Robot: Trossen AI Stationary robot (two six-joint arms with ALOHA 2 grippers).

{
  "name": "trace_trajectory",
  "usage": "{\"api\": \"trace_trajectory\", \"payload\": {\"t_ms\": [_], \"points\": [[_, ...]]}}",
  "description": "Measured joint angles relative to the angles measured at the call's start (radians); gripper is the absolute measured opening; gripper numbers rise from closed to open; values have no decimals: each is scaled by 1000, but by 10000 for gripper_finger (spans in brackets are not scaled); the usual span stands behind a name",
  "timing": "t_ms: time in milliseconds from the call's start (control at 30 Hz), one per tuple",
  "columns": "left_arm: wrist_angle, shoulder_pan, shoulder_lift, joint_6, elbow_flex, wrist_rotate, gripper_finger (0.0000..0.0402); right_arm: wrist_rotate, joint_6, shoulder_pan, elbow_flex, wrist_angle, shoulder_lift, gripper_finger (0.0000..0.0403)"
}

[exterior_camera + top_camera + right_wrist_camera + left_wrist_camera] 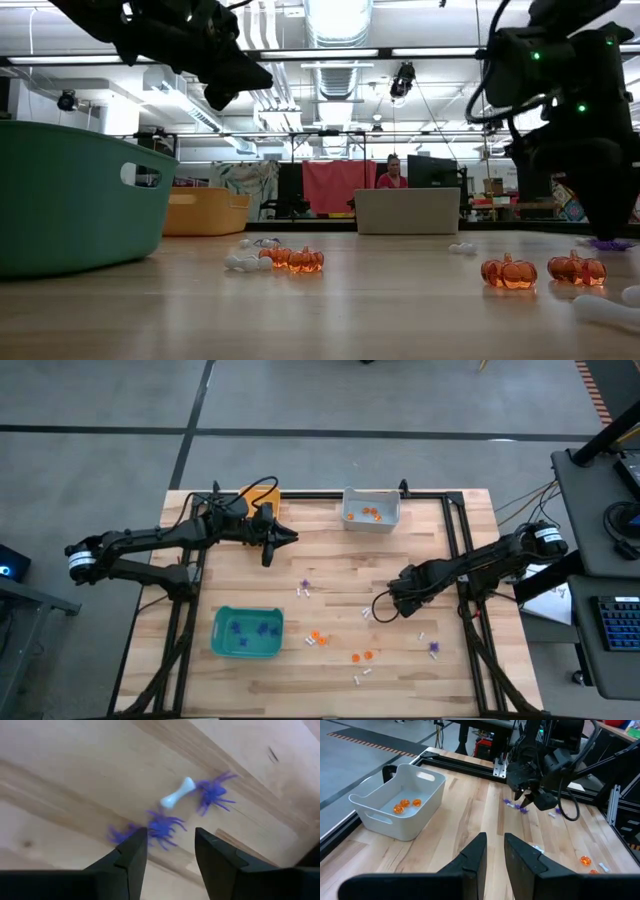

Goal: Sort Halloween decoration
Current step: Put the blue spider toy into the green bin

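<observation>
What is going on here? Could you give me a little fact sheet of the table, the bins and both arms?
Surface: pale wooden slat table
Teal plastic bin: holds purple spiky spiders
Grey plastic bin: holds orange pumpkins
Orange-yellow plastic bin: at the far edge, contents hidden
Loose trinkets: orange pumpkins, small white bones, purple spiders
Right gripper: jaws open, above a purple spider
Left gripper: raised over bare wood, jaws slightly apart, holding nothing

A lab: exposed ceiling ducts (pixel 335 25), monitors (pixel 432 172), cabled desks (pixel 600 540) beside the rig.
</observation>
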Motion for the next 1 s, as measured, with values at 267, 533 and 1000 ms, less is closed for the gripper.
{"api": "trace_trajectory", "payload": {"t_ms": [267,533,1000], "points": [[0,0,0,0,-1,0,49,0,1,0,-63,72,-4,131],[0,0,0,0,-1,0,49,-1,-9,0,-68,85,-3,65],[26,-19,0,-29,-1,0,49,-18,6,0,-71,62,-144,9]]}}
